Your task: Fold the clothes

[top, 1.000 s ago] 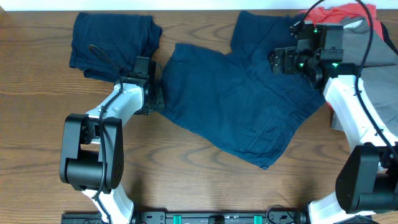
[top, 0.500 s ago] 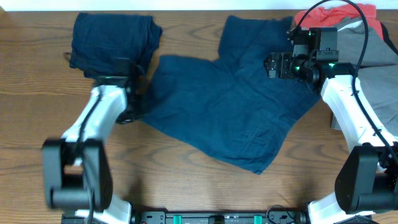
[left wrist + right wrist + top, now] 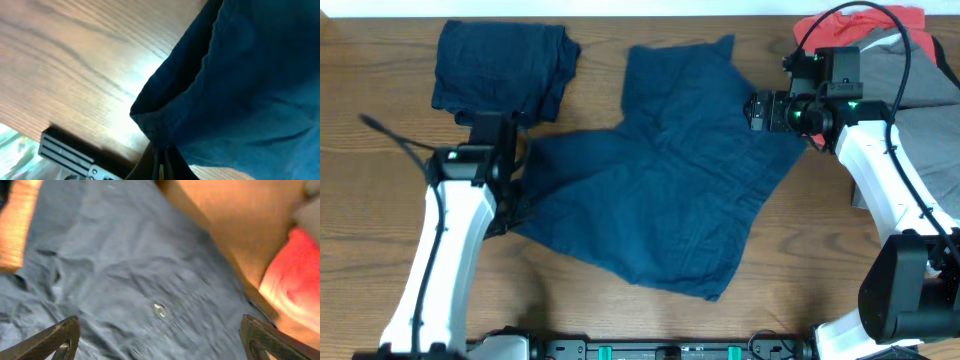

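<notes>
Navy shorts point(image 3: 660, 190) in left claw point(image 3: 160, 152)

navy shorts point(image 3: 660, 190) — rumpled, spread out, ctr

left end effector point(image 3: 160, 159) clamped, shorts point(image 3: 670, 190) dragged left

The left gripper point(image 3: 160, 156) is cut off by the left wrist view's bottom edge, only its closed tips showing on the navy shorts point(image 3: 240, 90). The right wrist view is blurred, the right gripper point(image 3: 165, 340) reduced to two fingertips in the lower corners. Overhead, the grey garment point(image 3: 935, 110) runs off the right edge.
</notes>
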`<control>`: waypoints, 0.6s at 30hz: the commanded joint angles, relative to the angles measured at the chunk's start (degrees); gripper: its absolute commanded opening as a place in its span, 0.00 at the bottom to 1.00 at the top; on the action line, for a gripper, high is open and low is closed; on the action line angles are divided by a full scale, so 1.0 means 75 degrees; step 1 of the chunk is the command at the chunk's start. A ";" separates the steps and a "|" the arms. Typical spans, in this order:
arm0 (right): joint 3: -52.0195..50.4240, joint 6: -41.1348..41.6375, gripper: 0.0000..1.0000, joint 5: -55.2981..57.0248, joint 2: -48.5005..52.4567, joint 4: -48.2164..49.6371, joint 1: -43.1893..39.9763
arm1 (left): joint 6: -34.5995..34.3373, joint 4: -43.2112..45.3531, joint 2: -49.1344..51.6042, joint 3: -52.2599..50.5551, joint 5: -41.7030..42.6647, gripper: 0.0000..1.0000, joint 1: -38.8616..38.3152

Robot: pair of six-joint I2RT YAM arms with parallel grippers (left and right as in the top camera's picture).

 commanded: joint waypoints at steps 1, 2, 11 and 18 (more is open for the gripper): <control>0.0105 0.0769 0.99 0.0749 -0.0085 -0.0557 0.0076 | -0.0516 -0.0233 -0.0519 0.0044 -0.0420 0.06 0.0026; 0.0102 0.0953 0.99 0.1096 -0.0085 -0.0813 0.0076 | -0.0560 -0.0233 -0.0629 0.0044 -0.0420 0.06 0.0026; -0.0484 0.1580 0.99 0.2305 0.0184 -0.0691 0.0017 | -0.0577 0.0577 -0.0807 0.0020 -0.0385 0.51 0.0023; -0.0781 0.1376 0.99 0.2124 0.0758 0.0020 0.0020 | -0.0571 0.0909 -0.0691 -0.0012 -0.0388 0.57 0.0023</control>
